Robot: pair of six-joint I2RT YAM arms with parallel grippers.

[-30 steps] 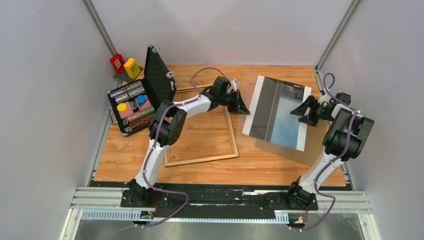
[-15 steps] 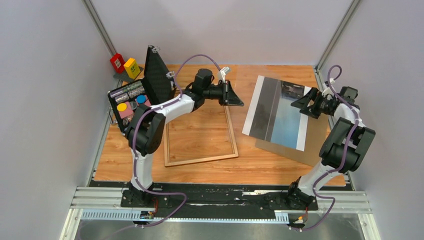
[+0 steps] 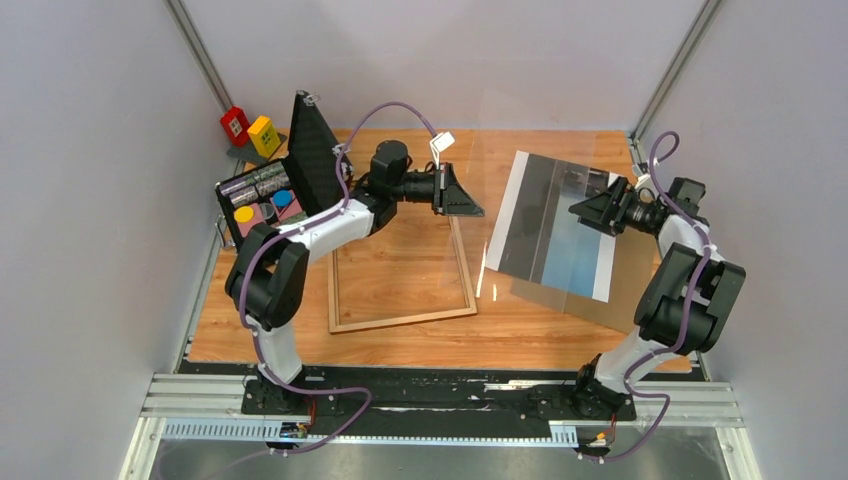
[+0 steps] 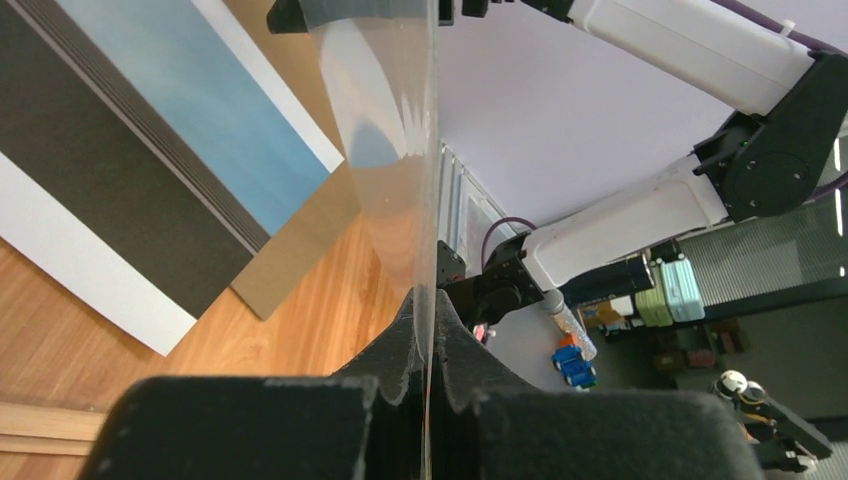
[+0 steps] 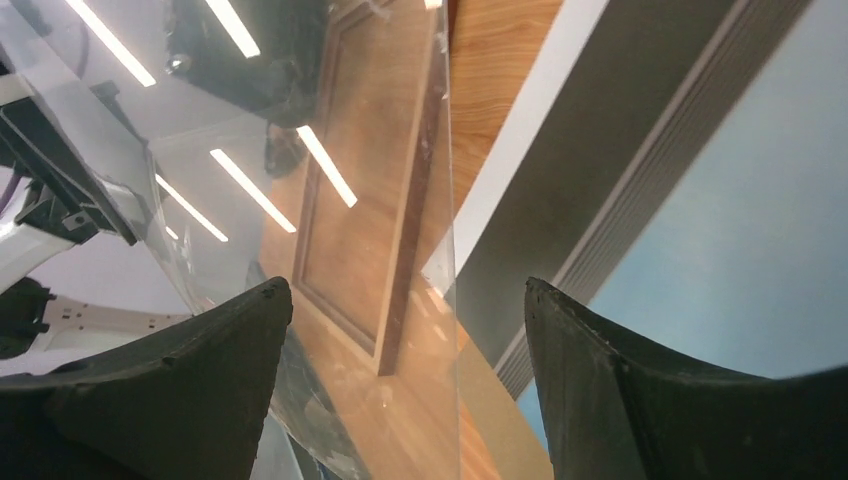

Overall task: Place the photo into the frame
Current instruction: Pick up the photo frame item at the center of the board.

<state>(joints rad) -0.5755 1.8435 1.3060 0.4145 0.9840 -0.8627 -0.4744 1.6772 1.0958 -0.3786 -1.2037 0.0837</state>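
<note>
- An open black case [image 3: 262,215] stands at the table's [image 3: 440,345] left edge, with a red block [image 3: 235,124] and a yellow block [image 3: 264,135] behind it.
- The frame [image 3: 402,319] lies flat on the table just right of the case, and bare wood is seen through its opening.
- The left gripper [image 3: 462,198] is held above the frame's far right corner. In the left wrist view its fingers [image 4: 400,335] are clenched on the edge of a clear pane [image 4: 390,140].
- The pane is held raised off the table and reaches from the left gripper toward the right one, over the photo.
- The photo [image 3: 548,228] lies face up to the right of the frame, apart from it, with its dark band toward the frame and its blue half toward the right arm.
- A brown board [image 3: 625,285] is seen under the photo, showing past its near right side.
- The right gripper [image 3: 588,215] is held over the photo's right part with its fingers spread and nothing grasped. In the right wrist view the pane's edge runs between them.
</note>
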